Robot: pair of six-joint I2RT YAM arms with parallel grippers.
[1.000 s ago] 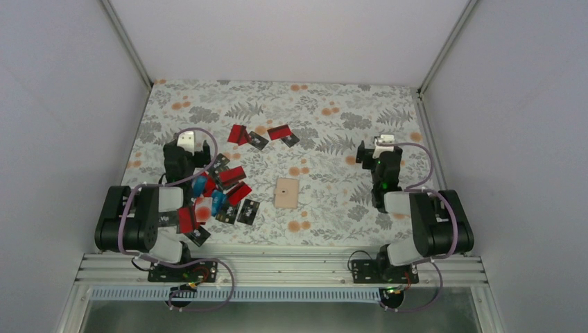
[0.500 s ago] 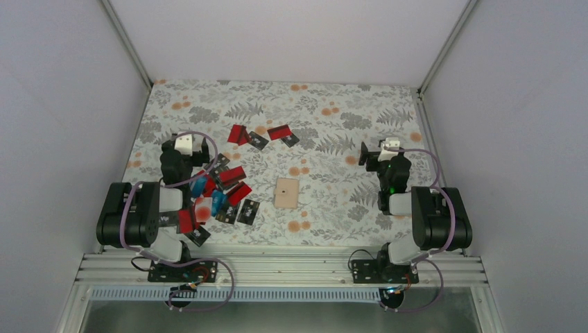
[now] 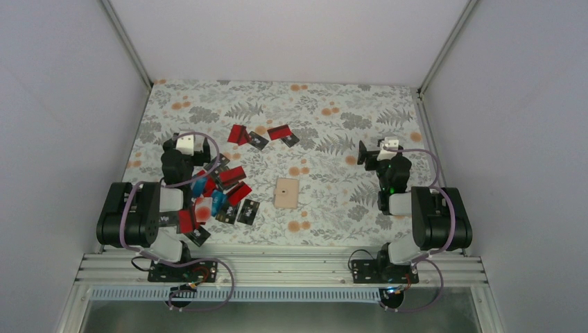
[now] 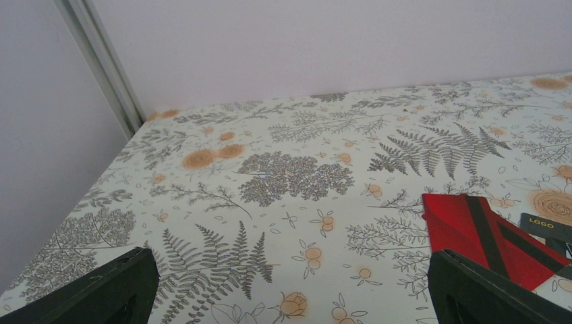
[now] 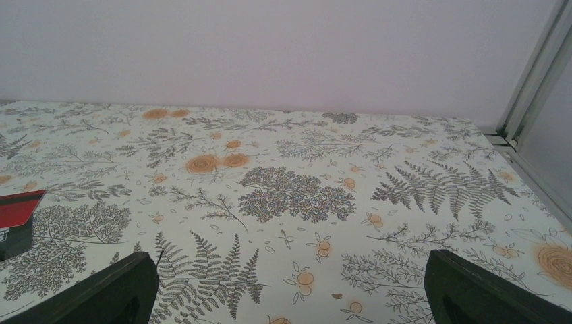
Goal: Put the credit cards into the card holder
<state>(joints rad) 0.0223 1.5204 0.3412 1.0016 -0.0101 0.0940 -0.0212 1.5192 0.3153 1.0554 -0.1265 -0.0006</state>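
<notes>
The tan card holder (image 3: 286, 193) lies shut and flat near the table's middle, a dark dot at its centre. Several red, black and blue credit cards (image 3: 223, 191) lie in a loose heap left of it, beside the left arm. A few more cards (image 3: 263, 136) lie further back. My left gripper (image 3: 189, 147) is open and empty above the heap's far-left side; its wrist view shows a red card (image 4: 475, 229) by its right finger. My right gripper (image 3: 380, 150) is open and empty, to the right of the holder. Its wrist view shows a red card's edge (image 5: 19, 208) at far left.
The table wears a floral cloth (image 3: 333, 118). Plain white walls close in the back and both sides. A metal rail (image 3: 277, 267) carries both arm bases at the near edge.
The right arm has drawn a little to the right. The left gripper has shifted slightly back. No card or the holder has moved.
</notes>
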